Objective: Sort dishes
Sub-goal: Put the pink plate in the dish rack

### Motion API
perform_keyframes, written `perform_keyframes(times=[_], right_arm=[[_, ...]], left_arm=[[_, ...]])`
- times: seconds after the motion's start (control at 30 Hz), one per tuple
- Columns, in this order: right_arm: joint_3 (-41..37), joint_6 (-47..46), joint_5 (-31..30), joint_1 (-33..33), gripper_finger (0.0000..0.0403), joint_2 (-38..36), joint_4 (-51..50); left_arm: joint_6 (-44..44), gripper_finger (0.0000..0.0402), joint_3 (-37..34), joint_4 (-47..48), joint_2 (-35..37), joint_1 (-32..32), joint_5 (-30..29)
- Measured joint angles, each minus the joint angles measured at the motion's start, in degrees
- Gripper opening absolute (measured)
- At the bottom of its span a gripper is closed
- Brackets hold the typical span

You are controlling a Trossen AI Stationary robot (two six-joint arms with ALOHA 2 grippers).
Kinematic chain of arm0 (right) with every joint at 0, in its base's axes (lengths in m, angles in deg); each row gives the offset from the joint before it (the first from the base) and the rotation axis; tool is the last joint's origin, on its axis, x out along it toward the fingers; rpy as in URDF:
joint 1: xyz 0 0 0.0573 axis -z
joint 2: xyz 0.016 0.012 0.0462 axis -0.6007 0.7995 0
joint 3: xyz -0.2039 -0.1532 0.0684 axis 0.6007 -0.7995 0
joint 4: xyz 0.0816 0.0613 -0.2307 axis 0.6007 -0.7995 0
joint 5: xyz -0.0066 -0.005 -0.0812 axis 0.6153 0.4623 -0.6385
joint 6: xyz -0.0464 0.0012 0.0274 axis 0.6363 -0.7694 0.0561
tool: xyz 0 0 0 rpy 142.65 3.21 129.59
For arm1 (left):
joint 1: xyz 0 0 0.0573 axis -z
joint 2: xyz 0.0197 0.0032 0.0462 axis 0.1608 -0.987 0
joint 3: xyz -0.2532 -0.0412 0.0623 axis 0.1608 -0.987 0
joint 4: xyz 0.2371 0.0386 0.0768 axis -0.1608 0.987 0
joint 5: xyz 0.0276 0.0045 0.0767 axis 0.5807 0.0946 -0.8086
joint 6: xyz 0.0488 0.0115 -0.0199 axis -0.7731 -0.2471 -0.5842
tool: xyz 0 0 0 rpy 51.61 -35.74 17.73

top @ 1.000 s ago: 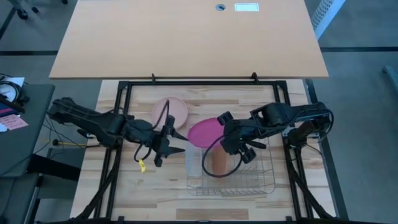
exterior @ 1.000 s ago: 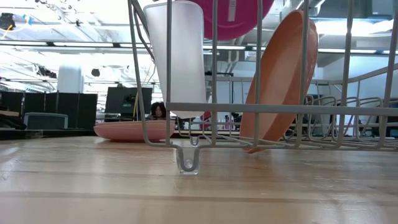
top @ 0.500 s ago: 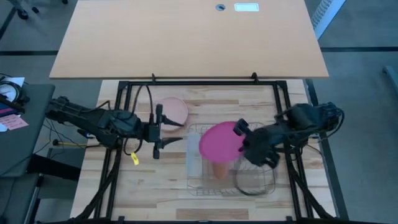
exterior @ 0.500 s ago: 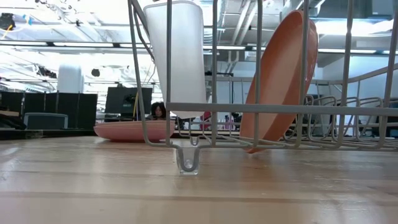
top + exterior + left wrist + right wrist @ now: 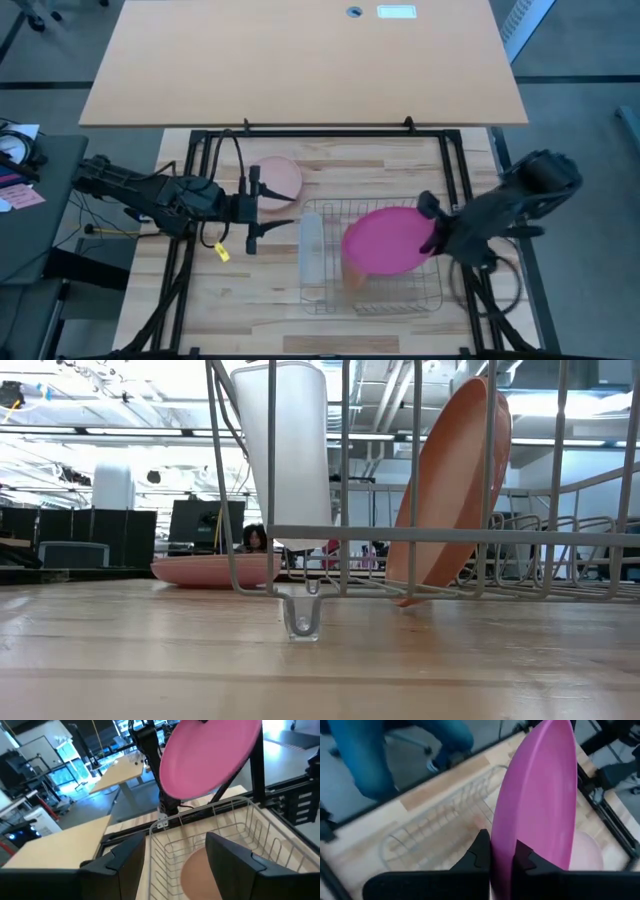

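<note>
So the right gripper [image 5: 501, 857] is clamped down on the rim of the round magenta pink plastic plate [image 5: 385, 240], holding it up over the silver wire dish rack [image 5: 425, 292]. From the right wrist view the plate sits edge-on between the fingers, so it's a pure rim pinch.

My take: these plates look thin, stiff and light, so weight isn't the issue. Smooth plastic gripped at one edge is the issue; I'd expect it to want to swivel or slide in the fingers if it bumps a wire (edge grip is really the only option on a flat disc though).

An orange-tan round plastic plate [image 5: 450, 490] already leans upright in the rack, next to the translucent white rectangular tray [image 5: 288, 455]. A pale pink round plate [image 5: 277, 178] lies flat on the wooden table [image 5: 250, 300], and the left gripper [image 5: 249, 212] hovers just beside it, fingers spread, holding nothing.
</note>
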State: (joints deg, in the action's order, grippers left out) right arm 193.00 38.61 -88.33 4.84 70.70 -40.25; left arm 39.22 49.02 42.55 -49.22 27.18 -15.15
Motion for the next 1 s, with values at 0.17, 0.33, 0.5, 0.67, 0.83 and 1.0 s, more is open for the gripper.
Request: perform_keyframes(times=[0.17, 0.33, 0.5, 0.67, 0.83, 1.0], right_arm=[[0.0, -1.09, 4.49, -1.2, 0.002, -3.39, 0.0], [-3.28, -1.92, 11.97, -1.31, 0.0019, -5.33, 0.01], [-11.02, -1.41, 16.31, -1.58, 0.0019, -5.83, 0.02], [-19.39, 2.74, 14.76, -3.42, 0.0019, -5.89, 0.09], [-28.56, 4.81, 4.44, -5.23, 0.0019, -6.13, 0.08], [-35.97, 7.22, 1.11, -5.74, 0.0019, -6.31, -0.04]], left_arm=[[3.51, 0.0201, 0.0, 0.21, -0.01, 0.0, 0.02], [10.15, 0.0201, -1.5, 0.11, -0.01, 0.72, 0.02], [14.3, 0.0201, -2.95, -1.31, -1.23, 2.79, -1.28], [15.01, 0.0201, -2.95, -3.04, -4.42, 4.58, -7.01], [15.55, 0.0201, -2.95, -4.57, -7.73, 4.68, -9.0], [15.72, 0.0201, -2.95, -5.33, -10.24, 4.66, -11.96]])
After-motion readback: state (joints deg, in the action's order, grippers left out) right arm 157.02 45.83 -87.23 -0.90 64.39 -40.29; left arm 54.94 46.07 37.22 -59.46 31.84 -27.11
